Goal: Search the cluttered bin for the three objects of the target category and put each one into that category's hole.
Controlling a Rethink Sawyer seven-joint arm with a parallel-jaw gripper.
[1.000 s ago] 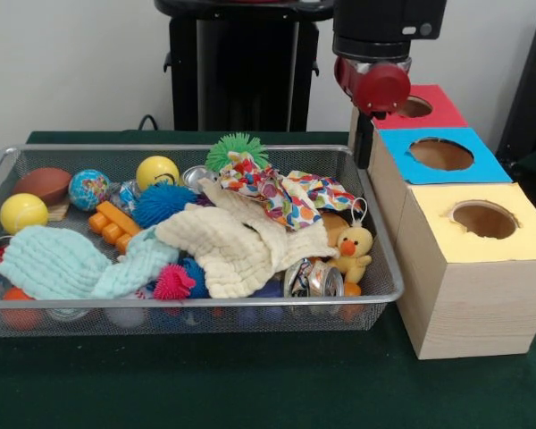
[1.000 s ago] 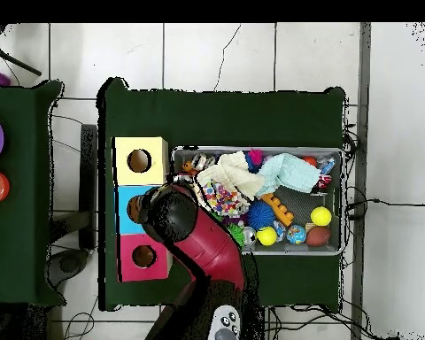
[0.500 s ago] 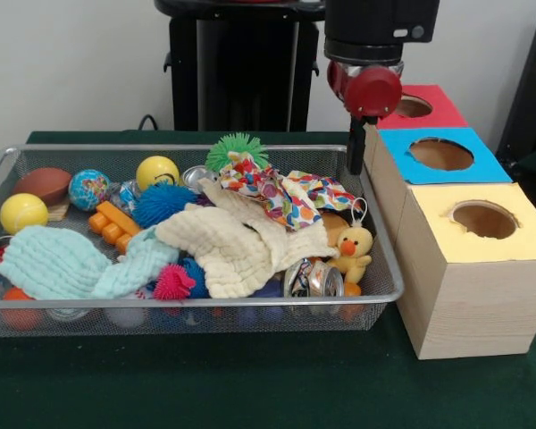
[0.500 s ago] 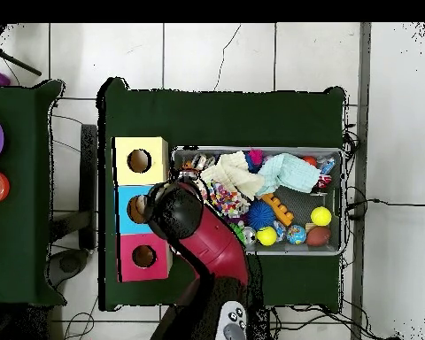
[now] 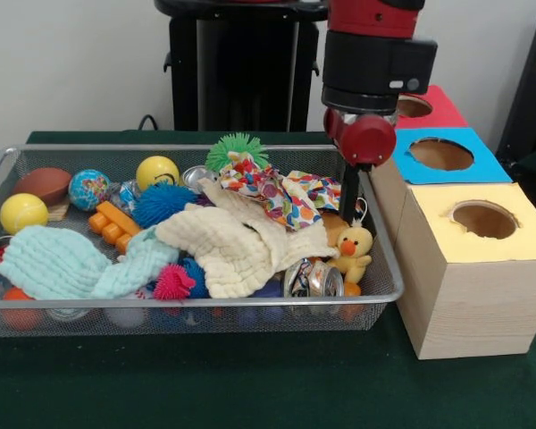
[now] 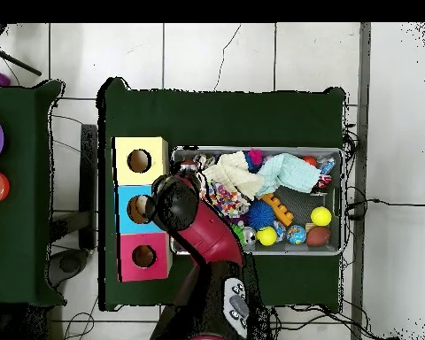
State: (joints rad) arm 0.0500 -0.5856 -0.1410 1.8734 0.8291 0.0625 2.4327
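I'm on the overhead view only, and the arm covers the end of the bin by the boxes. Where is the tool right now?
Observer: In the front view the tool hangs low over the bin, at the end beside the boxes.
Operator: What lies under it?
Observer: A yellow duck toy sits just below it, next to the patterned cloth.
Operator: Is it carrying anything?
Observer: I see nothing hanging from it. Whether it is open or shut, I cannot tell.
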